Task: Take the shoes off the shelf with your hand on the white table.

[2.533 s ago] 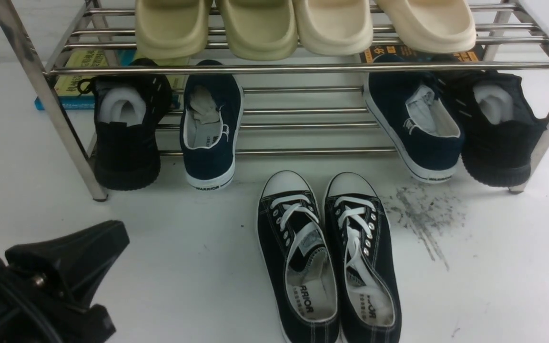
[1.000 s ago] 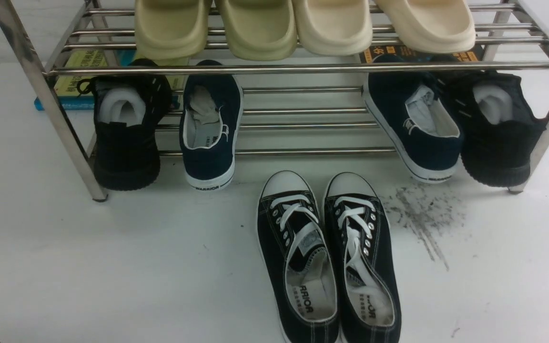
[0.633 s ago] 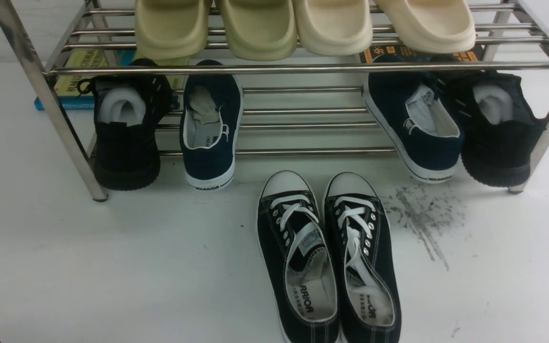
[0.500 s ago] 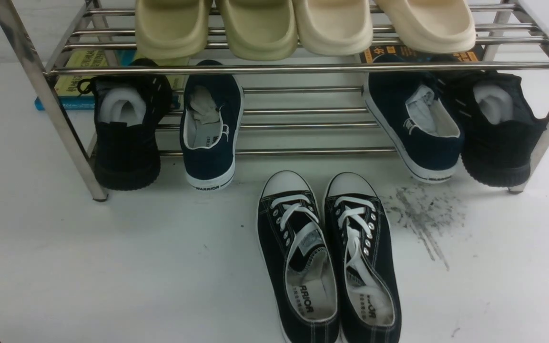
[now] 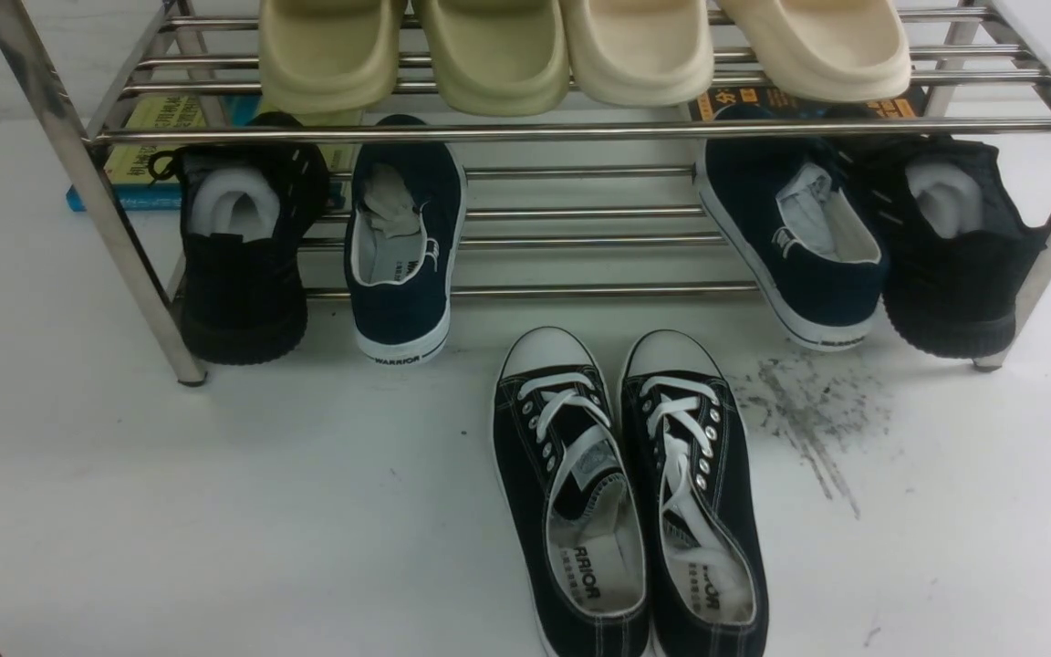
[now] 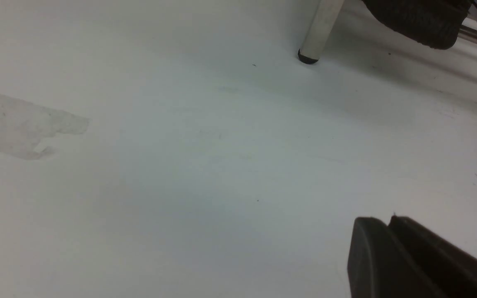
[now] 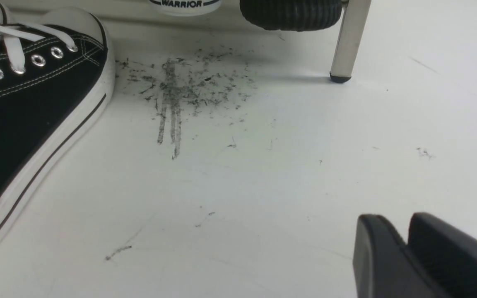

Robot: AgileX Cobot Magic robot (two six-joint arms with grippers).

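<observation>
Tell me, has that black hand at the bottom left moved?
Yes. Earlier it sat below the shelf leg; it has since pulled back out of the front view.

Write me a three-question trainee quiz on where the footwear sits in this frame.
1. True or false: the black laced shoes rest on the lower tier of the shelf.
2. What fills the shelf's top tier?
A. pale slippers
B. navy slip-ons
C. books
3. Short answer: in the front view, on which of the robot's sides of the laced shoes is the dark scuff patch on the white table?

Key:
1. False. They stand on the white table in front of the shelf, toes towards it.
2. A
3. The robot's right.
</observation>
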